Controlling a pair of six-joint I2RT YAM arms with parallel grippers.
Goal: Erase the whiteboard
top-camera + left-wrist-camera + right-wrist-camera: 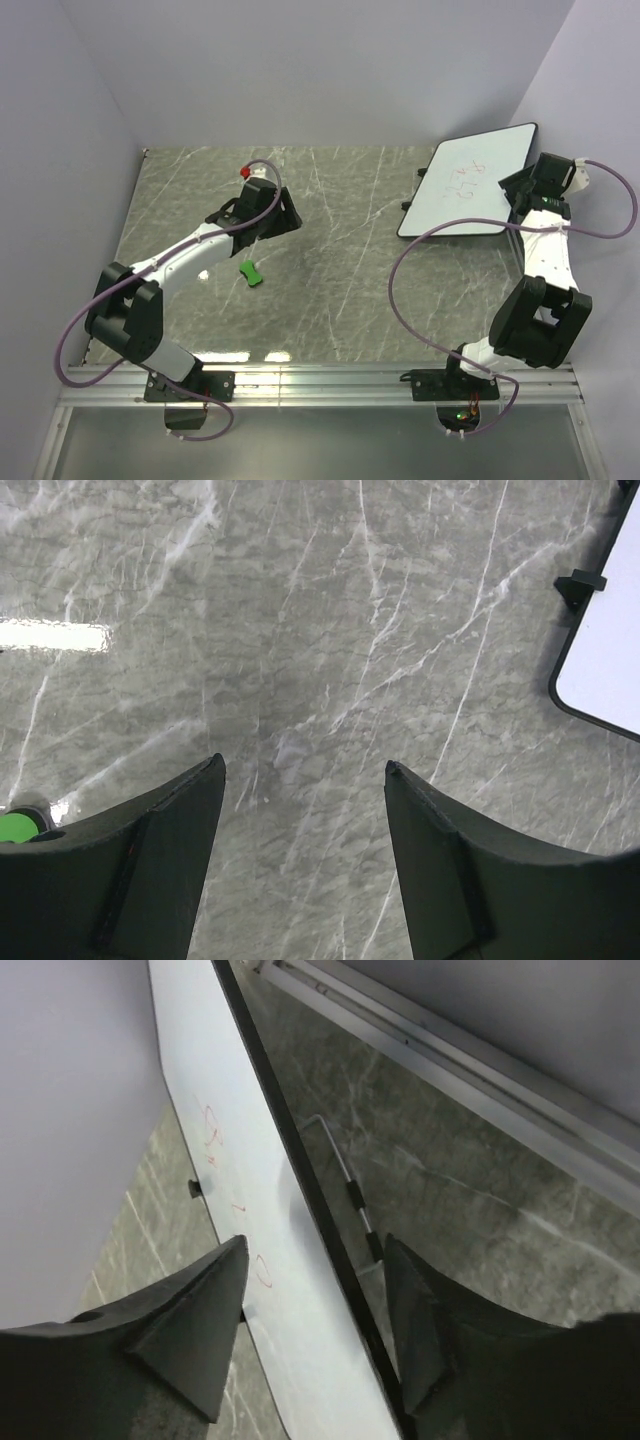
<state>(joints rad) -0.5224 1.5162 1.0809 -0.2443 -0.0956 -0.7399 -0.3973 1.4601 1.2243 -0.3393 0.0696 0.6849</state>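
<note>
1. As seen from above, the whiteboard [470, 185] lies at the far right of the table [350, 290], with red scribbles on its face. The right gripper [514, 192] is at the board's near-right edge. The left gripper [290, 218] is well apart on the left, near a green eraser [252, 273].
2. Left wrist: the left gripper [305, 765] has its jaws spread wide with nothing between them, above the marble. A corner of the whiteboard [610, 670] shows at right.
3. Right wrist: the right gripper [315, 1245] has a finger on each side of the black rim of the whiteboard [235, 1170]. The fingers do not pinch it yet.
</note>
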